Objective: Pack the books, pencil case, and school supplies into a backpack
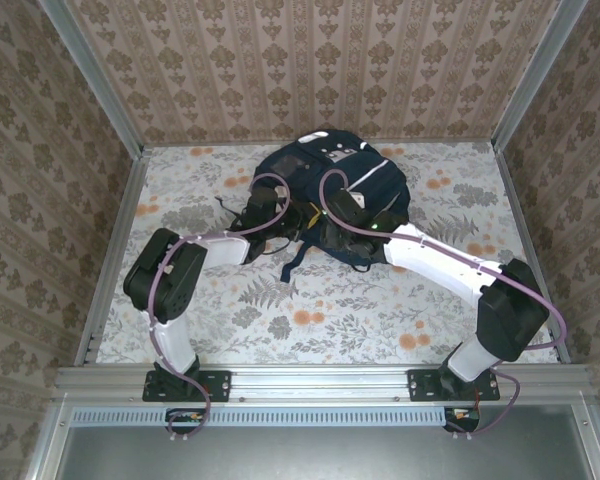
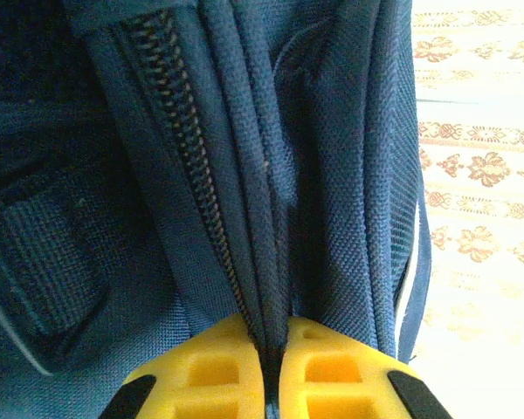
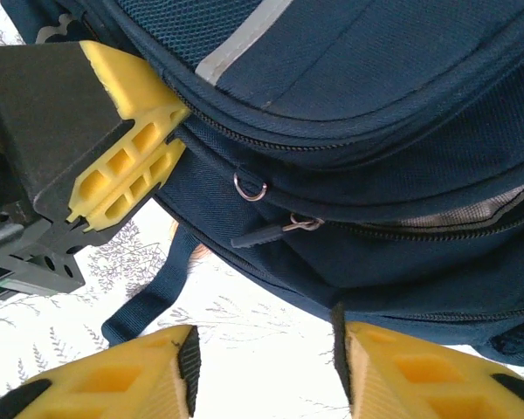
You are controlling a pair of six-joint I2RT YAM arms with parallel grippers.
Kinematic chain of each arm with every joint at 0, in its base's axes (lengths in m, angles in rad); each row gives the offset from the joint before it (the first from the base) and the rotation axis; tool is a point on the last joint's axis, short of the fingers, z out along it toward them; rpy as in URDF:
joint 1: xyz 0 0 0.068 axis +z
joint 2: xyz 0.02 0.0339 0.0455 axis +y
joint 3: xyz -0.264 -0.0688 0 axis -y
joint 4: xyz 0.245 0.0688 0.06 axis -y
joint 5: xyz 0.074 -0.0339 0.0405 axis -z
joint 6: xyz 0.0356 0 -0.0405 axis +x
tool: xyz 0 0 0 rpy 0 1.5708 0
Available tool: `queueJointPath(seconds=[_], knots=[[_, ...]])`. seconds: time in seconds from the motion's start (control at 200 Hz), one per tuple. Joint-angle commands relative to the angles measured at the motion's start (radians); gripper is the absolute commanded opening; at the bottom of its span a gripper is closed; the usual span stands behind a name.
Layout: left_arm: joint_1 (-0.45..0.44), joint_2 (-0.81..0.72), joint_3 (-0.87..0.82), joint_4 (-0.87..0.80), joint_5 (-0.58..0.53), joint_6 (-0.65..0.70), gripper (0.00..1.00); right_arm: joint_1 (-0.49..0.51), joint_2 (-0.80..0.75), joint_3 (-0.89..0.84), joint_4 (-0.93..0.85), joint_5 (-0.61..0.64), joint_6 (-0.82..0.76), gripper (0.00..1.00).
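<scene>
The navy-blue backpack (image 1: 352, 172) lies at the back middle of the table. My left gripper (image 2: 273, 371) is shut on a fold of the backpack (image 2: 332, 175) fabric beside a closed zipper (image 2: 192, 166). In the right wrist view the left gripper (image 3: 176, 131) pinches the bag's edge at the upper left. My right gripper (image 3: 266, 371) stands open just in front of the backpack (image 3: 375, 105), with bare table between its fingers (image 3: 148, 375). A zipper pull (image 3: 271, 232) hangs ahead of it. The books, pencil case and school supplies are hidden.
A dark strap (image 3: 148, 297) trails from the bag onto the floral table (image 1: 330, 310). Patterned walls (image 1: 310, 60) close in the back and both sides. Both arms (image 1: 440, 262) reach in toward the bag's near side.
</scene>
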Motion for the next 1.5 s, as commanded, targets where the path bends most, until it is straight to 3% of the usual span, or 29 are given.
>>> queueJointPath(seconds=[0.0,0.145,0.37,0.735,1.14,1.495], knots=[[-0.023,-0.085,0.053,0.008,0.030,0.042,0.02,0.008,0.015,-0.010,-0.009,0.111,0.072,0.52],[-0.028,-0.103,0.053,-0.008,0.030,0.049,0.02,0.009,0.051,0.014,0.000,0.140,0.095,0.52],[-0.028,-0.104,0.055,0.005,0.043,0.041,0.02,0.011,0.122,0.065,0.000,0.134,0.109,0.36],[-0.031,-0.103,0.044,0.022,0.053,0.032,0.03,-0.004,0.175,0.076,0.077,0.093,0.149,0.47],[-0.016,-0.117,0.006,-0.003,0.035,0.043,0.02,-0.005,0.145,0.087,0.012,0.169,0.092,0.05],[0.066,-0.189,-0.059,-0.185,0.006,0.172,0.00,-0.056,-0.010,-0.021,-0.202,0.101,-0.161,0.00]])
